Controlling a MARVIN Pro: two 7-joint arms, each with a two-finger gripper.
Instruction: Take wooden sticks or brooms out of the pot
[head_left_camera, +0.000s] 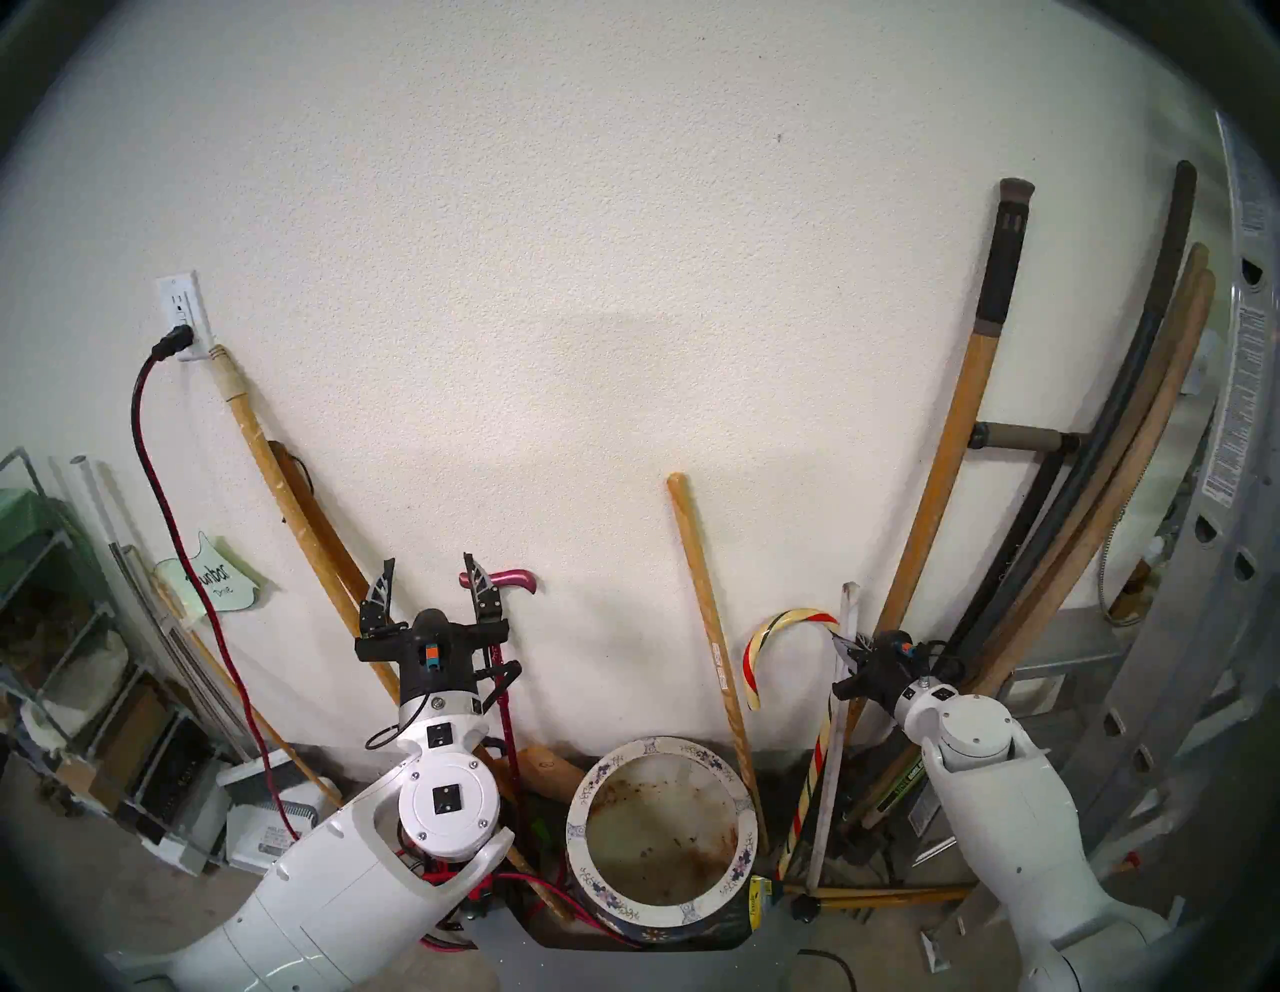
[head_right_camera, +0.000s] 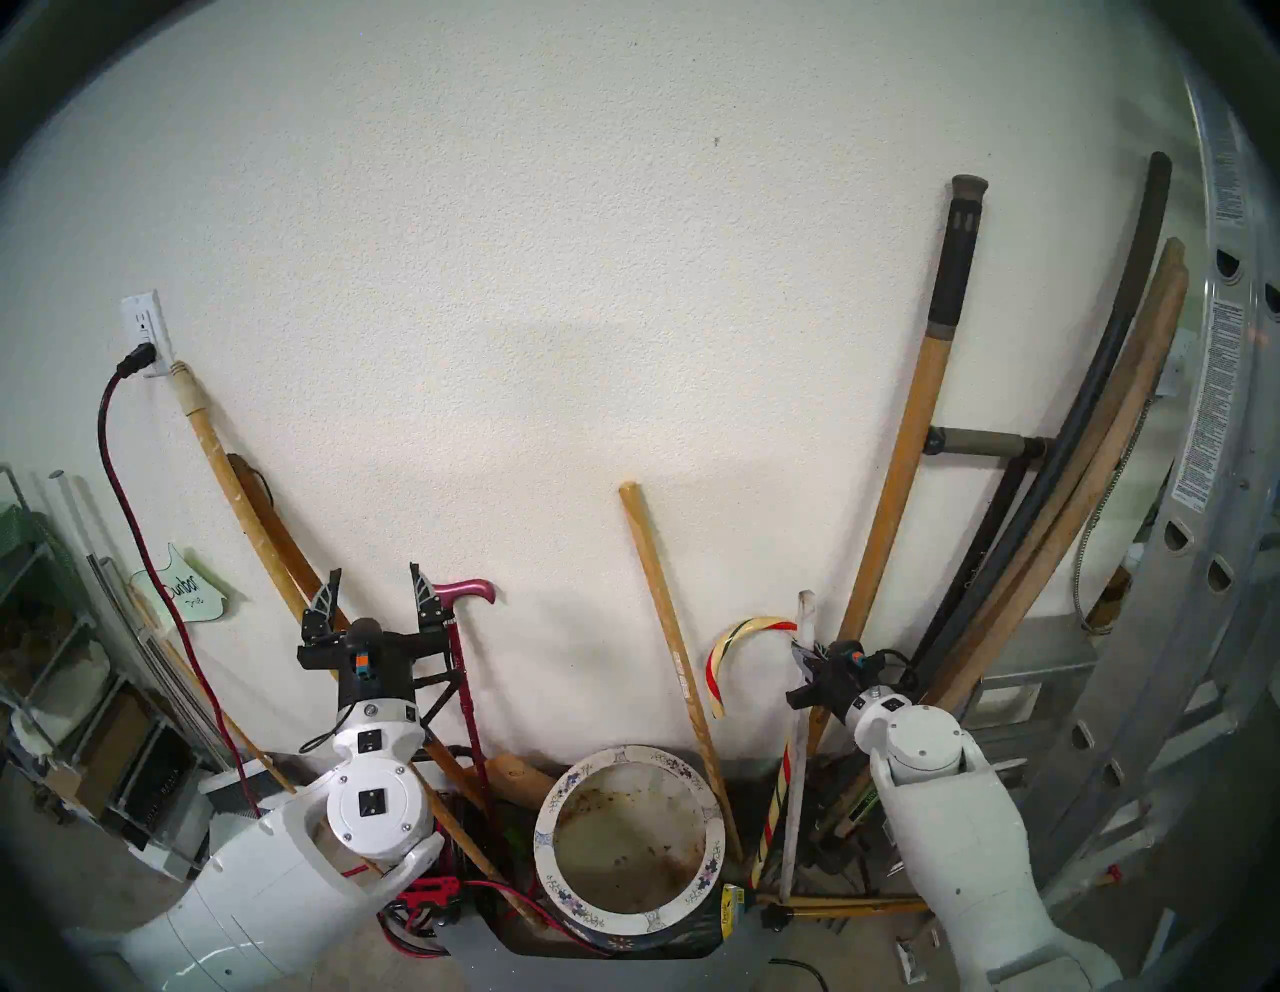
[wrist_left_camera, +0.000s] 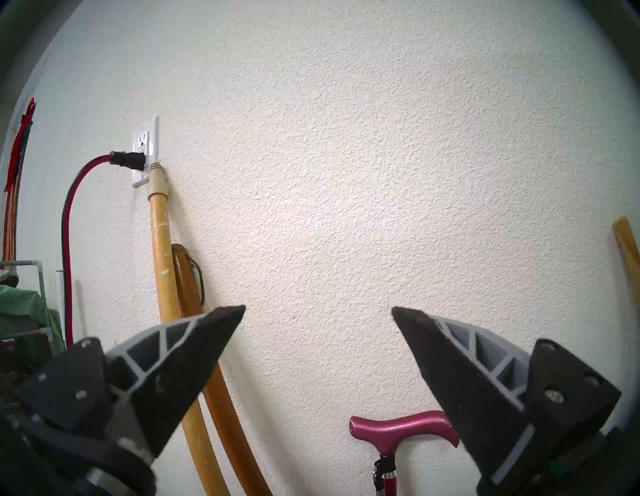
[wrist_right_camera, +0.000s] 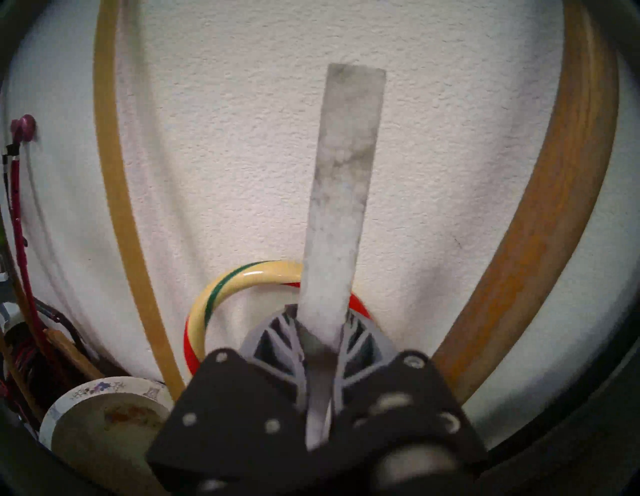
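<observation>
The right pincer (wrist_right_camera: 320, 350) is clamped on the thin white slat (wrist_right_camera: 343, 194), judged light, stiff and smooth, gripped by its narrow edges; the left pincer (wrist_left_camera: 318, 311) stands apart, empty.

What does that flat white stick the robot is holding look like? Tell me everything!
The white slat is thin, flat and straight, with a square-cut top and grey smudges over its pale face. It may be painted wood. It stands nearly upright, outside the pot, close to the textured wall. The right gripper is shut on it below its top. The candy-cane stick curls behind it. In the head view its lower end reaches down into the clutter beside the pot.
</observation>
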